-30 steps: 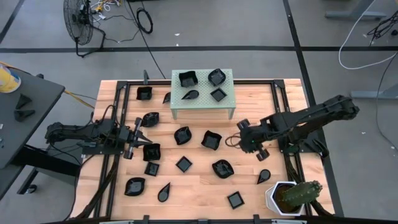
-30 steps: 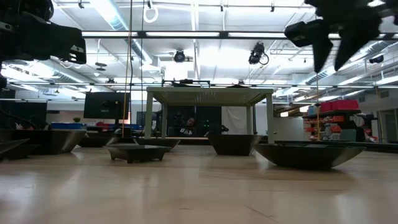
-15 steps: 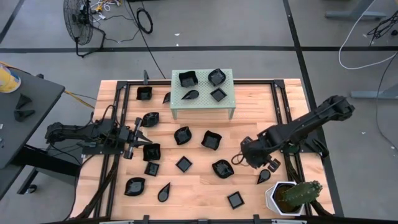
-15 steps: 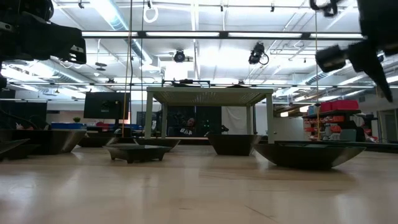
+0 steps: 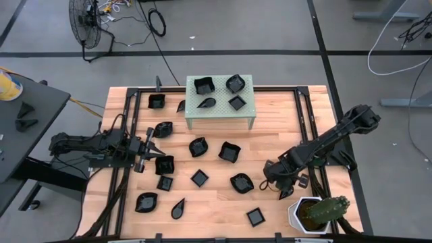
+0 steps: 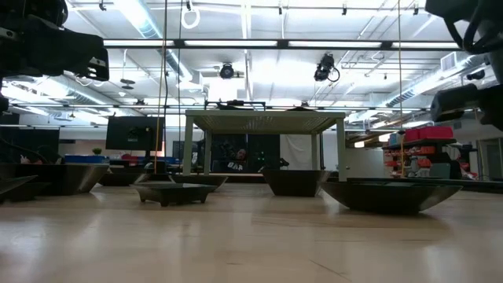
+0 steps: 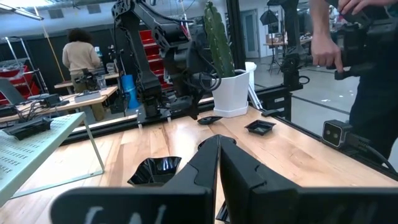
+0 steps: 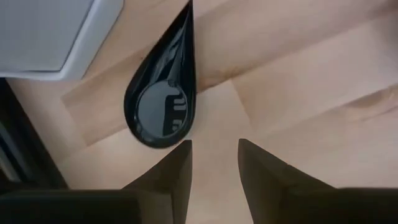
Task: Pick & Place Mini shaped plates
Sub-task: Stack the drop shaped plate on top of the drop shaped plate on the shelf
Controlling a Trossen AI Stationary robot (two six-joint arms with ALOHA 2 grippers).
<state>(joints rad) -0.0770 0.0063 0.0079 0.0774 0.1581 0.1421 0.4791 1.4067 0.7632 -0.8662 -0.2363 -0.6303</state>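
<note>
Several mini shaped plates, glossy and black, lie scattered on the wooden table. More of them sit on the pale green perforated stand at the far side. My right gripper points down near the table's right near corner. It hangs open just above the wood, beside the round end of a teardrop plate that lies flat on the table, and nothing is between its fingers. My left gripper waits level at the table's left, shut, with a plate just ahead of it.
The white hexagonal cactus pot stands close to the teardrop plate on its near right; its wall shows in the right wrist view. Black frame rails run along the table's sides. A person stands beyond the table.
My right gripper has come down and toward the table's near edge, from the middle right to the teardrop plate by the cactus pot. It has tipped to point nearly straight down and rolled at the wrist. No plate has moved.
</note>
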